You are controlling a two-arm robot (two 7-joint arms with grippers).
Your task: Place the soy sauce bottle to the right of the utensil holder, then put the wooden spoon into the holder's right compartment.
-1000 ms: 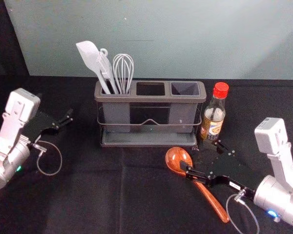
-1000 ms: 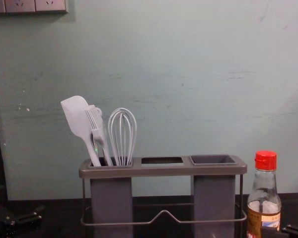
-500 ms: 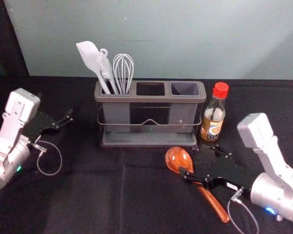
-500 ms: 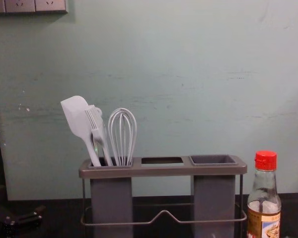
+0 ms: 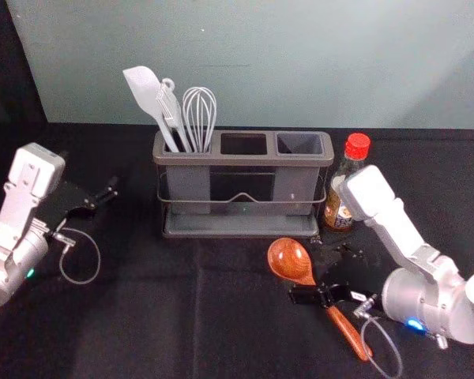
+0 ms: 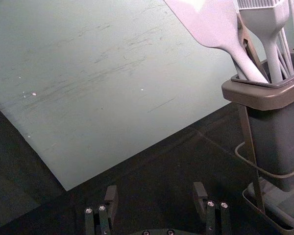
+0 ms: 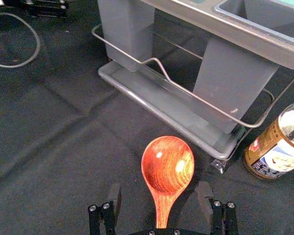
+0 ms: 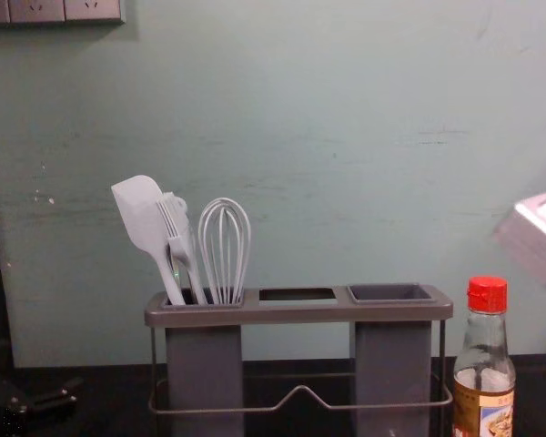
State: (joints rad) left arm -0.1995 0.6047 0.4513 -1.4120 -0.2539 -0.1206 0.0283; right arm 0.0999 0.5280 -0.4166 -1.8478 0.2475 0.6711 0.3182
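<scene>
Utensil holder (image 5: 245, 160) stands centre; soy sauce bottle (image 8: 484, 373) upright just beside its right end. Wooden spoon (image 7: 166, 169) lies in front, ungripped, long axis running between the spread jaws of the right gripper (image 7: 159, 192), bowl foremost; left gripper (image 6: 156, 190) idle at left, jaws also apart.

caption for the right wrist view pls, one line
Right gripper open, its fingers either side of the wooden spoon's neck in view; utensil holder and soy sauce bottle beyond.
</scene>
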